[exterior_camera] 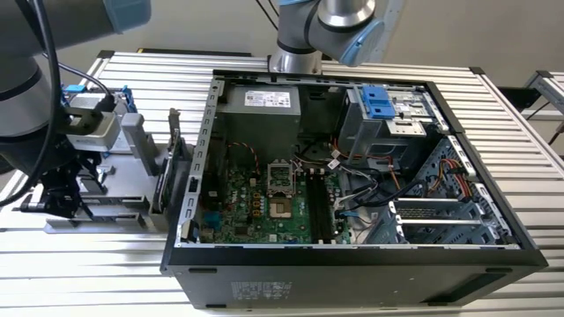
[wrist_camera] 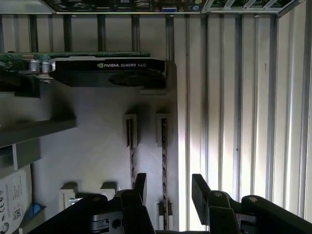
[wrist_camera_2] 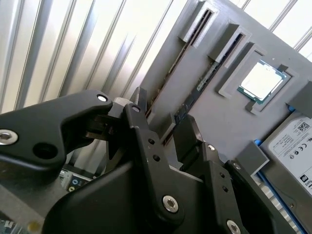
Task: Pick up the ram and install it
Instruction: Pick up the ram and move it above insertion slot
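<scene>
The slatted metal table point(exterior_camera: 511, 119) is carrying the open computer case point(exterior_camera: 352, 261), which is lying on its side with the motherboard point(exterior_camera: 255, 205) facing up. Its long memory slots point(exterior_camera: 321, 211) are looking unfilled, as far as can be told. At the exterior view's left the arm point(exterior_camera: 26, 99) is reaching down beside the case, over the grey parts holder point(wrist_camera: 92, 131), so the work is sitting at its pick-up stage and not at the case. The holder is keeping a graphics card point(wrist_camera: 112, 73) on edge, a hard drive point(wrist_camera_2: 292, 141) in a blue frame, and a processor chip point(wrist_camera_2: 261, 80) in a square recess. The ram point(wrist_camera: 164, 161) is standing on its long edge in a narrow groove of the holder, with a second stick point(wrist_camera: 130, 156) in the groove just beside it. The gripper point(wrist_camera: 168, 187) is hanging low over the holder with its fingers point(wrist_camera: 141, 187) parted, and in the first wrist view the ram is running between them with a gap showing on each side, so nothing is being held. In the second wrist view the gripper point(wrist_camera_2: 163, 114) is likewise showing spread fingers near the ends of the two sticks. Judging from this, the approach is looking done, while the grasp, the lift, the carry to the case and the seating are all left.
</scene>
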